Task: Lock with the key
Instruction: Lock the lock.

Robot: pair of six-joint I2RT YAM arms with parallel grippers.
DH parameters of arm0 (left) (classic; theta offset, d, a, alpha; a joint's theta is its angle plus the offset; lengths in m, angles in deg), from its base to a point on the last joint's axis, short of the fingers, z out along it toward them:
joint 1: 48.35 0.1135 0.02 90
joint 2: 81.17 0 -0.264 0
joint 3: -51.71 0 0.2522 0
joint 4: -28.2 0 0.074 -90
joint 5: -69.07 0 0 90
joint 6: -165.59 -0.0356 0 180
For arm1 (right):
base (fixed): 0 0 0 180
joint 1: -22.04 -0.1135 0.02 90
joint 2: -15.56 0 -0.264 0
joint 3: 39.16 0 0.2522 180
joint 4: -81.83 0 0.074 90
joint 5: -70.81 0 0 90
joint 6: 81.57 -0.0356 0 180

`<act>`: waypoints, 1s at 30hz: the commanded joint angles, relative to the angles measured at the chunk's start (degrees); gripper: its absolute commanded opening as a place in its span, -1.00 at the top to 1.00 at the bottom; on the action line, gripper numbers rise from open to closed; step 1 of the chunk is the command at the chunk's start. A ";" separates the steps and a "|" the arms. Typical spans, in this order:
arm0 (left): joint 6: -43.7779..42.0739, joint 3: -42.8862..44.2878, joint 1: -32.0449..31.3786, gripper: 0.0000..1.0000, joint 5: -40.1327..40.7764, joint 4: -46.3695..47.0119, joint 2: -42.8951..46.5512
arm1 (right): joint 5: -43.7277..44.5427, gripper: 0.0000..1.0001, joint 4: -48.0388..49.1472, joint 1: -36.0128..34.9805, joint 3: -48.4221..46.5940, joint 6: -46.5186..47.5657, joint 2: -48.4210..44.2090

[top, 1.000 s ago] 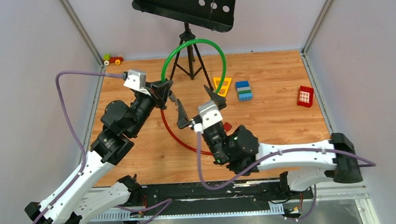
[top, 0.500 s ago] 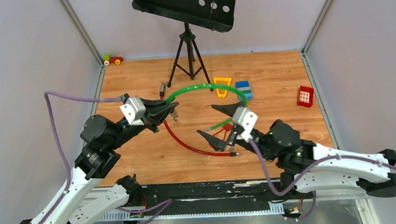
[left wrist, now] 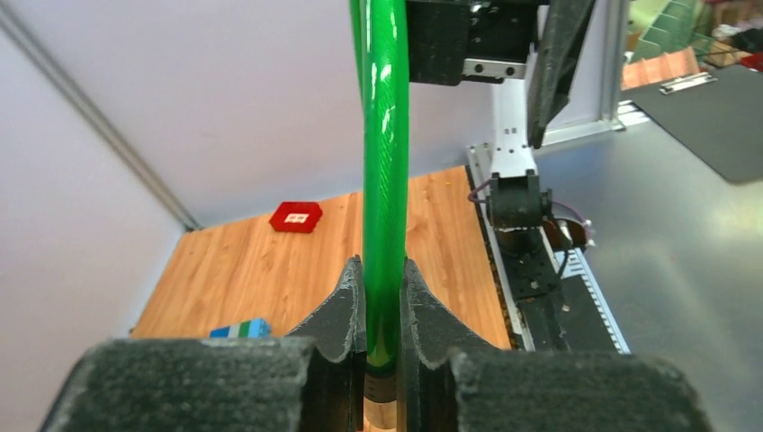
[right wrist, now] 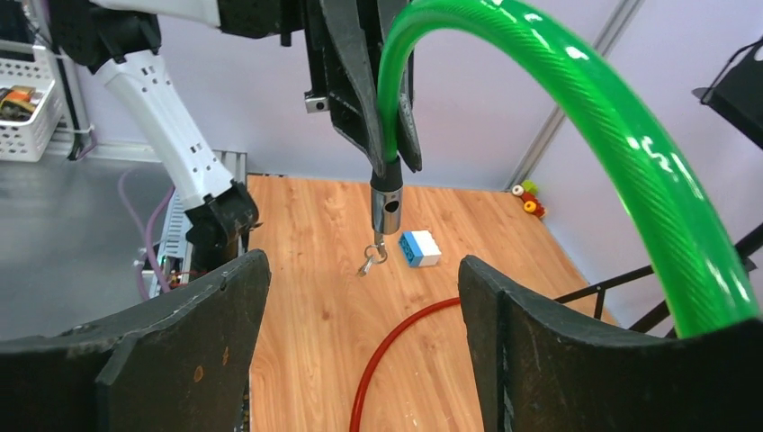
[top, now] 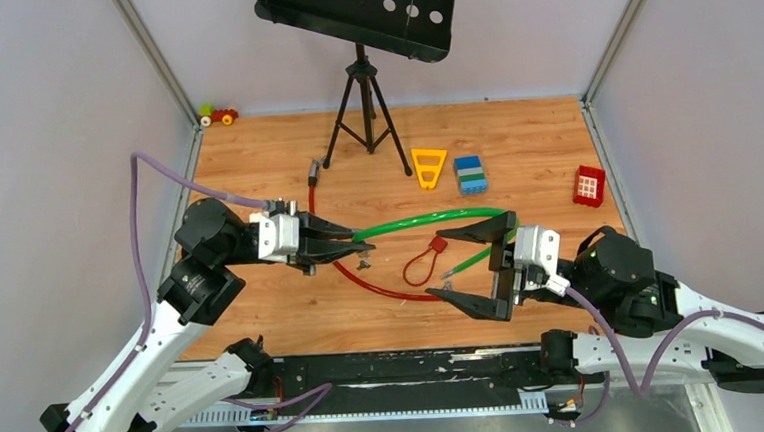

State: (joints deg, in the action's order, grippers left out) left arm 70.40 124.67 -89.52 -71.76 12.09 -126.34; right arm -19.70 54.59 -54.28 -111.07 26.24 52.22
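My left gripper (top: 351, 240) (left wrist: 382, 270) is shut on the green cable (top: 428, 218) (left wrist: 385, 180) just above its metal end plug (right wrist: 387, 202). The tiny silvery key (right wrist: 367, 264) (top: 364, 263) hangs on a ring from that plug, high over the wood. The cable arcs right and comes back down outside the fingers of my right gripper (top: 476, 270) (right wrist: 362, 263). That gripper is wide open, faces the key and grips nothing. A small red padlock (top: 439, 244) with a thin red loop lies between the two grippers.
A red cable (top: 339, 269) (right wrist: 396, 346) curves across the floor under the grippers. Further back stand a music-stand tripod (top: 361, 107), a yellow triangle (top: 429, 165), a blue-green-white block (top: 471, 173) (right wrist: 419, 248) and a red block (top: 588, 184). A small toy (top: 218, 115) sits in the back-left corner.
My left arm has come forward with the cable end, flattening the green arch. The right arm has drawn back to the right and turned to face left; its jaws narrowed slightly.
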 commanded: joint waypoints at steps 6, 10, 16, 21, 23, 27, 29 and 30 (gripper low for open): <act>4.03 -0.87 -0.30 1.00 -14.67 15.89 1.42 | -0.34 -0.50 2.02 0.27 1.14 -2.61 3.75; 8.59 -2.36 -0.31 1.00 -15.26 22.64 1.64 | 5.34 -0.50 8.44 0.27 3.22 -3.68 8.11; 10.20 -2.94 -0.30 1.00 -16.15 23.56 1.93 | 4.42 -0.50 16.54 0.34 3.72 -3.11 12.98; 10.76 -3.13 -0.31 1.00 -16.80 23.84 2.06 | -3.43 -0.49 17.34 0.59 2.82 -3.83 15.03; 10.98 -3.21 -0.32 1.00 -16.85 24.12 2.05 | -5.22 -0.46 17.22 0.63 2.71 -4.33 15.64; 11.40 -3.41 -0.25 1.00 -16.77 24.96 2.06 | -6.51 -0.40 17.17 0.87 2.88 -4.55 17.47; 11.98 -3.60 -0.31 1.00 -16.74 25.96 2.02 | -4.95 -0.34 17.52 1.07 3.03 -4.42 18.53; 12.32 -3.57 -0.32 1.00 -16.70 26.25 2.01 | -3.34 -0.31 18.01 1.21 3.17 -4.48 19.14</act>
State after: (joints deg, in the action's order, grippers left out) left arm 81.46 120.43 -89.15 -85.90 30.96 -125.09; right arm -24.20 73.76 -53.88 -107.90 23.85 68.11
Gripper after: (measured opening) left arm 0.134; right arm 0.675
